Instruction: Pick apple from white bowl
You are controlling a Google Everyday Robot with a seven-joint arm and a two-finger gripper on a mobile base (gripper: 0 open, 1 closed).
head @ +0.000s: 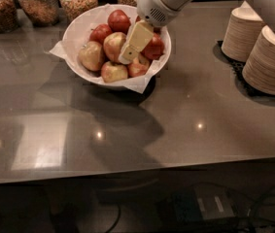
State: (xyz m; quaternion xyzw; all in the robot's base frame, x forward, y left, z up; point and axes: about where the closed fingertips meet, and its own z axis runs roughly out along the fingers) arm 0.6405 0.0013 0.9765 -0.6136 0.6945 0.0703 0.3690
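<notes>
The white bowl (74,30), lined with crinkled white paper, stands at the back centre of the grey table and holds several apples. The apple (111,44), pale yellow with a pinkish-red blush, lies in the middle of the pile. My gripper (126,57) reaches down from the upper right into the bowl, its cream tip against the apple's right side and hiding part of it. Dark-red apples (119,19) lie behind and to the right. A duller yellow-tan apple (90,56) lies at the left.
Several glass jars of dry food (39,4) line the back left edge. Two stacks of beige disposable bowls (269,57) stand on a black mat at the right. My white arm (166,1) spans over the bowl's right rim.
</notes>
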